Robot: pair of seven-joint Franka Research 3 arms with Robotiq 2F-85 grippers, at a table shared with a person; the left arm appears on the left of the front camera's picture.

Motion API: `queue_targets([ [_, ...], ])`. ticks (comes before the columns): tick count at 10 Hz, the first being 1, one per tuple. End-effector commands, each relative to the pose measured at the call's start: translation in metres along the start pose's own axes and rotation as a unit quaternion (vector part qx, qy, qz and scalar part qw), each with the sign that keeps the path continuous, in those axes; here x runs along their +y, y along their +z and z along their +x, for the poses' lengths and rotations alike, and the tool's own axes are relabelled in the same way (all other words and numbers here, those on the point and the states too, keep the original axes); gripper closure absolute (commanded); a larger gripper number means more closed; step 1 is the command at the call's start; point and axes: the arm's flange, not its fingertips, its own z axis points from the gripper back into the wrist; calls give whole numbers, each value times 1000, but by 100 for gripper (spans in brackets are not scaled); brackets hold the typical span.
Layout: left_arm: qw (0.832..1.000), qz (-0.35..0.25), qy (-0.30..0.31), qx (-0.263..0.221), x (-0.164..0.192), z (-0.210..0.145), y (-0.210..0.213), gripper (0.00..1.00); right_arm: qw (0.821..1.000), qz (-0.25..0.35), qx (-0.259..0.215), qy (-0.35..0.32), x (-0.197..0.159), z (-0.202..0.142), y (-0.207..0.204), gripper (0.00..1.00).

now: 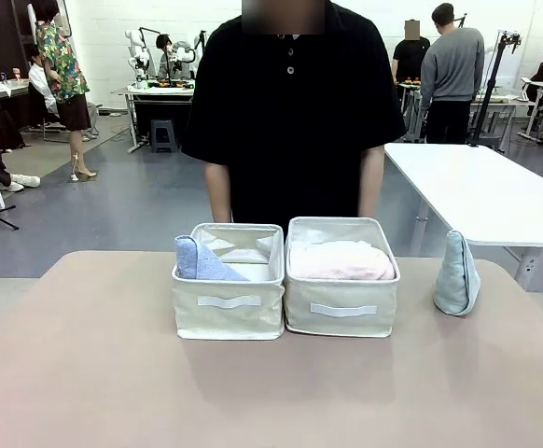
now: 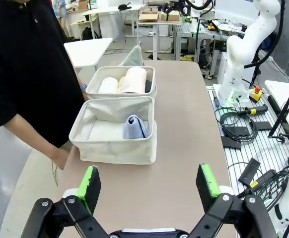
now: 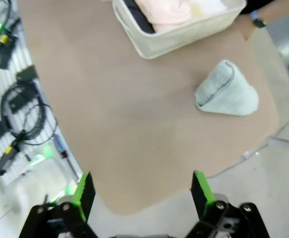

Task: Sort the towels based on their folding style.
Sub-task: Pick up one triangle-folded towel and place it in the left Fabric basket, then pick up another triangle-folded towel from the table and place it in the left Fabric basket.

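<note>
the mint-green cone towel (image 1: 457, 273) stands on the table (image 1: 85, 373) near the right bin (image 1: 301, 322), my left claw (image 2: 147, 178) and right claw (image 3: 141, 186) are spread wide and empty, and i think it's soft, light and squashy, so i'd pinch its fat middle.

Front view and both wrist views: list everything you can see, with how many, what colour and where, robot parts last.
bins: two, cream, side by side at the table's far middle
lavender-blue towel: one, in the left bin
rolled towels: at least two, pink and white, in the right bin; more may be hidden
mint-green towel: one, cone-shaped, upright on the table, right of the bins
table: one, beige
person: one, black shirt, standing behind the bins
left gripper: one, black with green pads, open, empty
right gripper: one, same colours, open, empty
</note>
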Motion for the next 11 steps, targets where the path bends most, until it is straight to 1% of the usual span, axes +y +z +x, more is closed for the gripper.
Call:
queue_targets([
  [1, 1000, 0, -10, -7, -4, -1, 0, 0, 1000, -6, -21, -1, 0, -9, 2, 0],
  [2, 1000, 0, -10, -7, -4, -1, 0, 0, 1000, 0, 0, 0, 0, 0, 0, 0],
  [11, 1000, 0, -10, -7, -4, -1, 0, 0, 1000, 0, 0, 0, 0, 0, 0, 0],
])
